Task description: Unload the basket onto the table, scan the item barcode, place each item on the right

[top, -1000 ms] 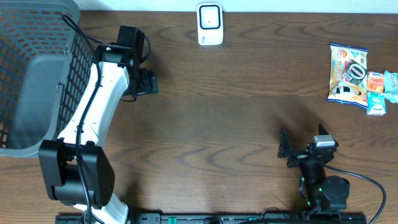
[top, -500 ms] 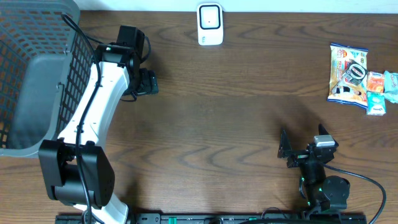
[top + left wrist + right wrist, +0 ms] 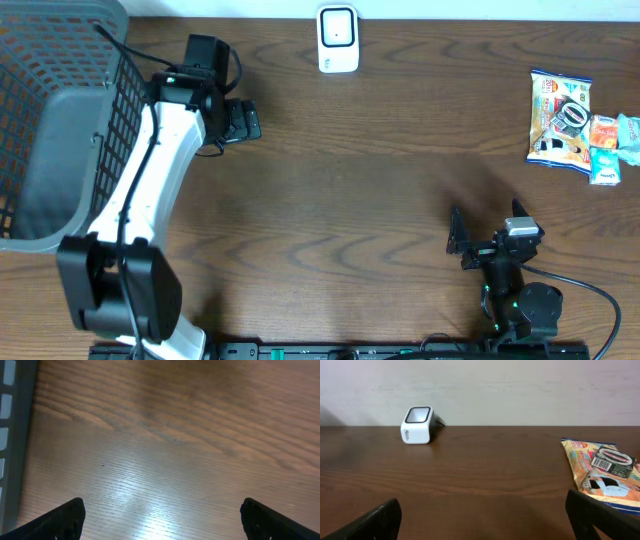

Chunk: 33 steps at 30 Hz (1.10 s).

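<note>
The white barcode scanner (image 3: 338, 38) stands at the table's far edge and shows in the right wrist view as the scanner (image 3: 418, 425), left of centre. A printed snack packet (image 3: 559, 118) lies flat at the right; on the packet (image 3: 600, 467) lies a small dark box, its barcode facing my right gripper. My left gripper (image 3: 241, 122) is open over bare wood beside the basket, with nothing between its fingertips (image 3: 60, 519). Low at the front right, my right gripper (image 3: 459, 240) is open and empty, facing the scanner, with the packet off to the right of its fingertips (image 3: 600, 515).
A grey mesh basket (image 3: 50, 120) fills the far left corner; its wall (image 3: 10, 435) edges the left wrist view. Small orange and teal packets (image 3: 610, 140) lie next to the snack packet at the right edge.
The left arm has shifted slightly toward the table's far edge and right, carrying its open gripper along. The right arm has not moved.
</note>
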Each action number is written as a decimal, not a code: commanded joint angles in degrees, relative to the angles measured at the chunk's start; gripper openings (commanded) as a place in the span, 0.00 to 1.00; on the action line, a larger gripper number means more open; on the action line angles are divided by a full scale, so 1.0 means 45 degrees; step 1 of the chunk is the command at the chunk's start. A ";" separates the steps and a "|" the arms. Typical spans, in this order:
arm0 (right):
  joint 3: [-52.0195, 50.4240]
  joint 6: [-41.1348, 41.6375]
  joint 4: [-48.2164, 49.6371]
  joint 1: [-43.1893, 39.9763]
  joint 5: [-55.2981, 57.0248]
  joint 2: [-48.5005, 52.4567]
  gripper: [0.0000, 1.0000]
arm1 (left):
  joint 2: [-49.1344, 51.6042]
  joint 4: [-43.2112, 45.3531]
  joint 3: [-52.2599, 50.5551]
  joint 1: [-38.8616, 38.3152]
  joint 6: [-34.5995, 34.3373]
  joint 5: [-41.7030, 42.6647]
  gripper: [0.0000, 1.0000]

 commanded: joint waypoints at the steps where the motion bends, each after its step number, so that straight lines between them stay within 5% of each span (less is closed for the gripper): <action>1: -0.0010 0.0049 -0.0063 0.0097 0.0146 -0.0083 0.99 | -0.1088 -0.0024 -0.0389 -0.0019 0.0117 0.0262 0.98; 16: -0.0010 0.0049 -0.0063 0.0097 0.0146 -0.0083 0.99 | -0.4775 0.2701 -0.4104 -0.0015 0.0267 0.0544 0.98; 23: -0.0010 0.0044 -0.0063 0.0097 0.0146 -0.0083 0.99 | -0.5513 0.4765 -0.5192 -0.0015 0.3070 0.4031 0.98; 33: -0.0010 0.0049 -0.0063 0.0097 0.0146 -0.0083 0.99 | -0.7014 0.5338 -0.6713 -0.0005 0.3818 0.4061 0.98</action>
